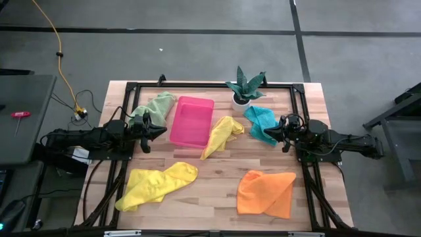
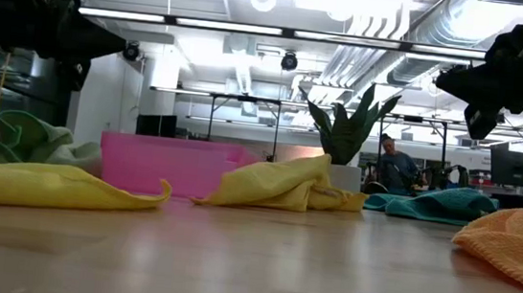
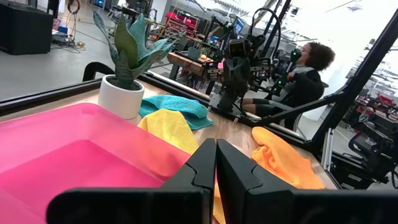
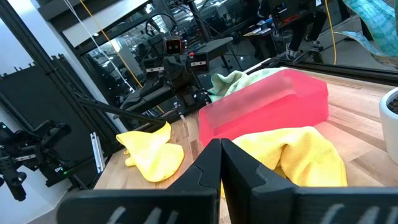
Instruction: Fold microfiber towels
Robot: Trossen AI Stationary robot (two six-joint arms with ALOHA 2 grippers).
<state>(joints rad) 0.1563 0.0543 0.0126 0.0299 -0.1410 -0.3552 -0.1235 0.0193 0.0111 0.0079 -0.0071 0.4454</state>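
Several crumpled microfiber towels lie on the wooden table: a pale green one (image 1: 154, 107) at the far left, a yellow one (image 1: 222, 135) in the middle, a teal one (image 1: 261, 123) at the far right, a second yellow one (image 1: 154, 185) near left, an orange one (image 1: 266, 192) near right. My left gripper (image 1: 162, 131) hovers shut at the left side, pointing level toward the pink tray (image 1: 191, 121). My right gripper (image 1: 268, 131) hovers shut at the right side, above the teal towel's edge. Both hold nothing.
A rigid pink tray sits mid-table between the green and yellow towels. A potted plant (image 1: 244, 87) in a white pot stands at the far edge. A black frame (image 1: 197, 85) borders the table. A person (image 3: 305, 78) sits in the room beyond.
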